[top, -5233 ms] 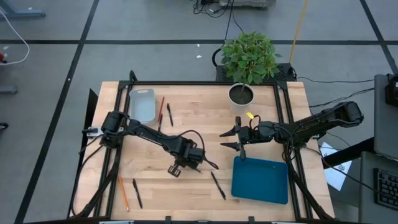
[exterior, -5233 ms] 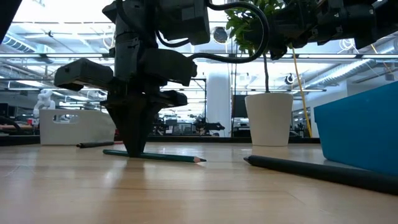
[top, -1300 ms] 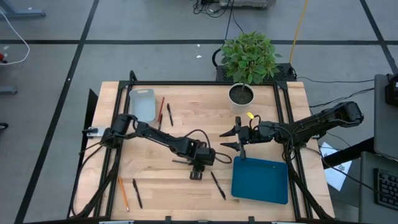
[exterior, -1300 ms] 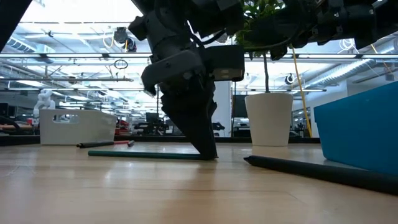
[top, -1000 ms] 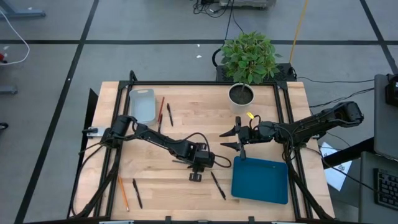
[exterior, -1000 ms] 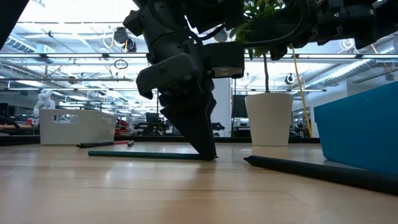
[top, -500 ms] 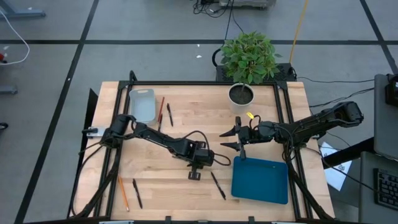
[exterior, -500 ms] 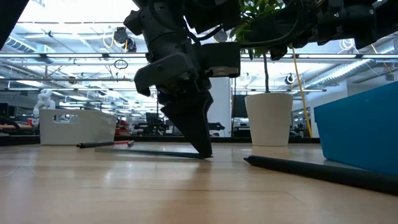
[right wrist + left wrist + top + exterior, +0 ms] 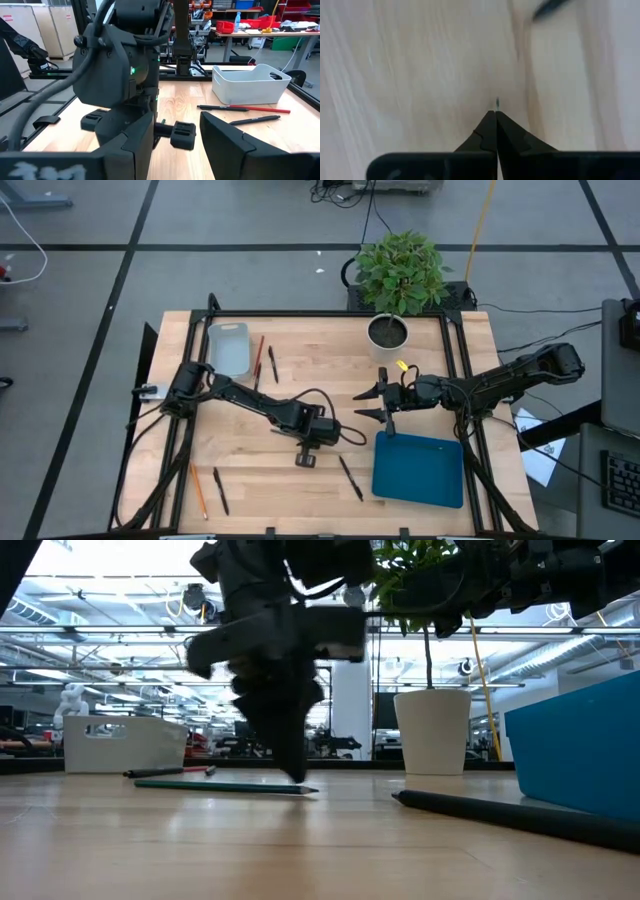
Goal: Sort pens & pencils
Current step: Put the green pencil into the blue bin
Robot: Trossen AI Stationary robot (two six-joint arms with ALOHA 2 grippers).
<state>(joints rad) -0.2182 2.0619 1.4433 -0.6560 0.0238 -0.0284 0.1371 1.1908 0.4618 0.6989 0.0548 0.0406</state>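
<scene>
Left gripper (image 9: 287, 439): positioned near the centre of the wooden surface (image 9: 420, 370), pointing straight down. In the left wrist view the two fingers (image 9: 490, 135) are pressed together, and the tip of a thin stick shows just beyond their point. In the low view the gripper (image 9: 292, 772) stands over the green pencil (image 9: 225, 787), which lies flat on the surface with its sharpened tip toward the blue bin (image 9: 585, 755). Contact between fingers and pencil cannot be confirmed in either view.

Right gripper (image 9: 371, 402): held at 3 o'clock from the surface centre, just beyond the far edge of the blue bin (image 9: 418, 468). Its fingers (image 9: 235, 145) are spread apart, with nothing between them.

Task items, high view:
- One dark pen (image 9: 349, 477) lies at 5 o'clock from the left gripper, just beside the left wall of the blue bin. In the low view this pen (image 9: 500, 815) is in the right foreground.
- One red pencil (image 9: 259, 356) and two dark pens (image 9: 272, 364) lie side by side at 11 o'clock, just beside the white bin (image 9: 229, 348). The right wrist view shows the same three (image 9: 245, 108) in front of the white bin (image 9: 251, 82).
- One orange pencil (image 9: 198, 490) and one dark pen (image 9: 220, 490) lie side by side at 7 o'clock, near the front left corner of the surface.

Other items: a potted plant (image 9: 398, 280) in a white pot stands at 1 o'clock, at the far edge of the surface.
</scene>
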